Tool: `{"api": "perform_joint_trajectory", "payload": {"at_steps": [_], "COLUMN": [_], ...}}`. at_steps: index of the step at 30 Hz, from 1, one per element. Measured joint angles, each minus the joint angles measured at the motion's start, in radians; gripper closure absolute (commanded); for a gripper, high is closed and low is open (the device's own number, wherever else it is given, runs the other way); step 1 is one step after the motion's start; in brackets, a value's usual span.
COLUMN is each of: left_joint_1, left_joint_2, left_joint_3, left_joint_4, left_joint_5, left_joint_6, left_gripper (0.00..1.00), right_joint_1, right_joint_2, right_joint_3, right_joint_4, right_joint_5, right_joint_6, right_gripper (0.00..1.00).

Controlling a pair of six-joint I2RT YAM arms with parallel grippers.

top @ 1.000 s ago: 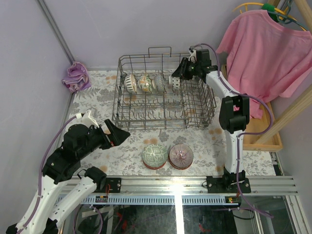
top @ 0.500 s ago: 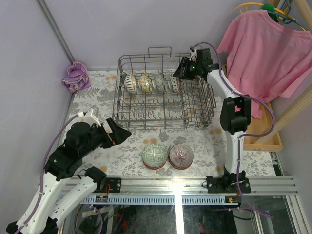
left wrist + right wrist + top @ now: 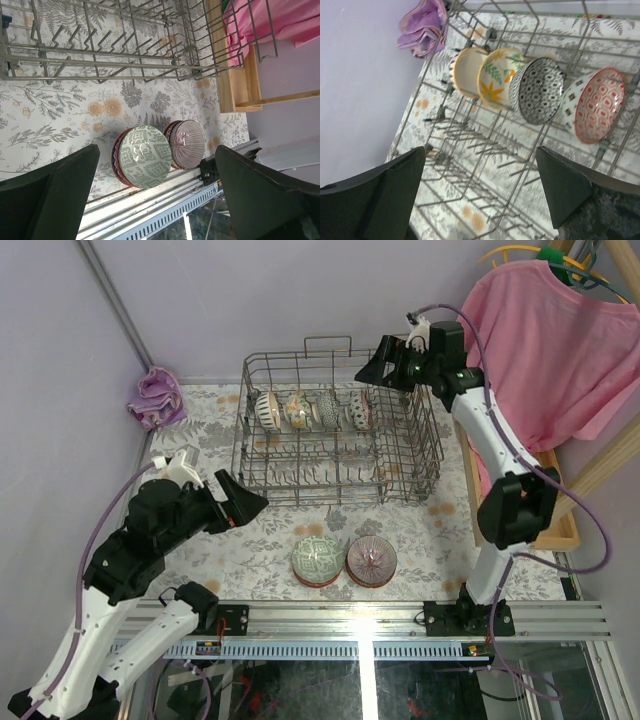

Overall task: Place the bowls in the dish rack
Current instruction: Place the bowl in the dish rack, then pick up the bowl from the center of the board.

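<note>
- Dish rack (image 3: 340, 475) was grey wire.
- Leftmost bowl (image 3: 468, 71) showed cream inside, with a black-and-white striped outside.
- Second bowl (image 3: 498, 75) was cream with green leaves and an orange flower.
- Third bowl (image 3: 536, 90) carried a black-and-white geometric lattice.
- Fourth bowl (image 3: 597, 105) had red-and-white diamonds.
- Green bowl (image 3: 145, 156) bore a green angular pattern on a pale ground.
- Purple bowl (image 3: 186, 144) had fine radiating maroon lines.
- Tablecloth (image 3: 60, 115) was white with grey ferns and orange flowers.
- Shirt (image 3: 545, 340) was pink.
- Crumpled cloth (image 3: 155, 397) was lilac-pink.
</note>
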Motion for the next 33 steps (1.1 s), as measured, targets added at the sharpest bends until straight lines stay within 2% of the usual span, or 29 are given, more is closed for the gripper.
{"api": "perform_joint_trajectory", "payload": {"at_steps": [13, 17, 19, 23, 27, 33], "left_joint_1": [0.000, 0.000, 0.000, 0.000, 0.000, 0.000], "left_joint_2": [0.031, 0.031, 0.031, 0.020, -0.010, -0.058], "left_joint_3": [0.129, 0.140, 0.140, 0.140, 0.138, 0.127], "left_joint_4": [-0.043, -0.048, -0.048, -0.048, -0.050, -0.064], "left_joint_5": [-0.046, -0.052, -0.052, -0.052, -0.051, -0.052], "left_joint_6": [0.021, 0.022, 0.022, 0.022, 0.022, 0.021], "left_gripper": [0.00, 0.01, 0.00, 0.00, 0.00, 0.00], "right_joint_1": [0.002, 0.050, 0.134, 0.386, 0.618, 0.882], "right_joint_2": [-0.517, -0.670, -0.729, -0.777, -0.797, -0.760], "right_joint_3": [-0.511, -0.696, -0.761, -0.807, -0.827, -0.832], "right_joint_4": [0.015, 0.018, 0.006, -0.031, -0.087, -0.154], "right_joint_5": [-0.179, -0.204, -0.183, -0.076, 0.125, 0.404], "right_joint_6": [0.054, 0.093, 0.105, 0.117, 0.126, 0.141], "right_gripper": [0.00, 0.00, 0.00, 0.02, 0.11, 0.23]}}
